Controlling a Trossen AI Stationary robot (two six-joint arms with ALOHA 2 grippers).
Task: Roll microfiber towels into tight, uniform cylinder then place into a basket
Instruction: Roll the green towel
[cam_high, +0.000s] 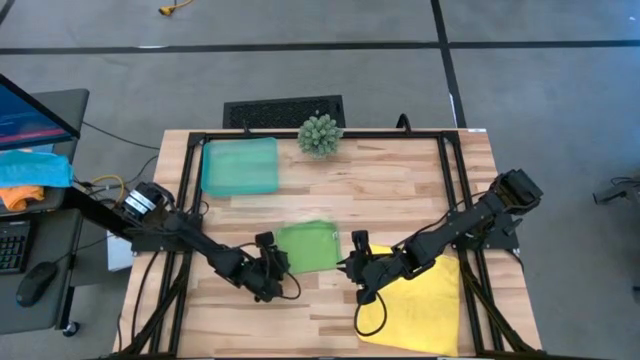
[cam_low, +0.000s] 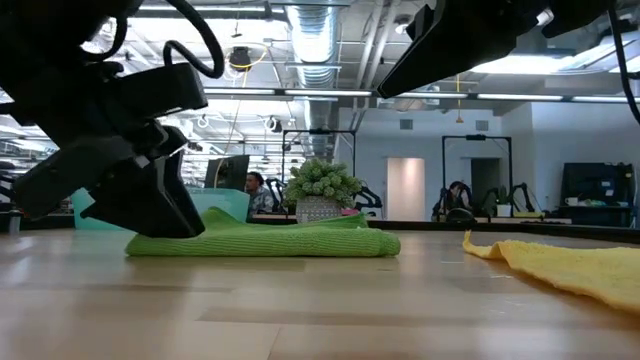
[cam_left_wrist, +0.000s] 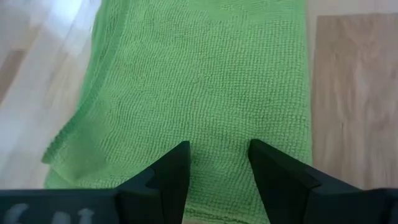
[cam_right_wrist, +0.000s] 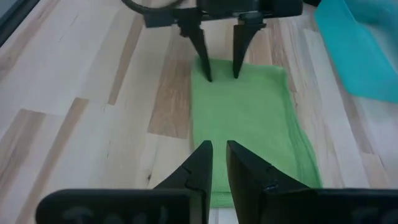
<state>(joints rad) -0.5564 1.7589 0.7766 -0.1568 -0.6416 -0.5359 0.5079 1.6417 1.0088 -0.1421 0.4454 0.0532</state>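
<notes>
The green microfiber towel (cam_high: 310, 245) lies flat on the table, folded into an oblong. My left gripper (cam_left_wrist: 217, 149) is open, slanting down at the towel's left end, both fingertips over the cloth. My right gripper (cam_right_wrist: 219, 148) hovers above the towel's right end with a narrow gap and nothing between its fingers. The yellow towel (cam_high: 425, 295) lies spread at the near right, partly under the right arm. The teal basket (cam_high: 240, 165) stands at the far left. My left gripper's open fingertips (cam_right_wrist: 208, 74) stand down at the green towel's left end (cam_left_wrist: 217, 124), slanting from the table's left. I cannot tell whether they touch the cloth or stop just above it. The towel lies flat on the table.
A spiky green ball plant (cam_high: 320, 135) stands at the far edge beside the basket. Bare wood lies between the basket and the green towel and along the near edge. A desk with a keyboard and mouse (cam_high: 35, 280) is off the table's left.
</notes>
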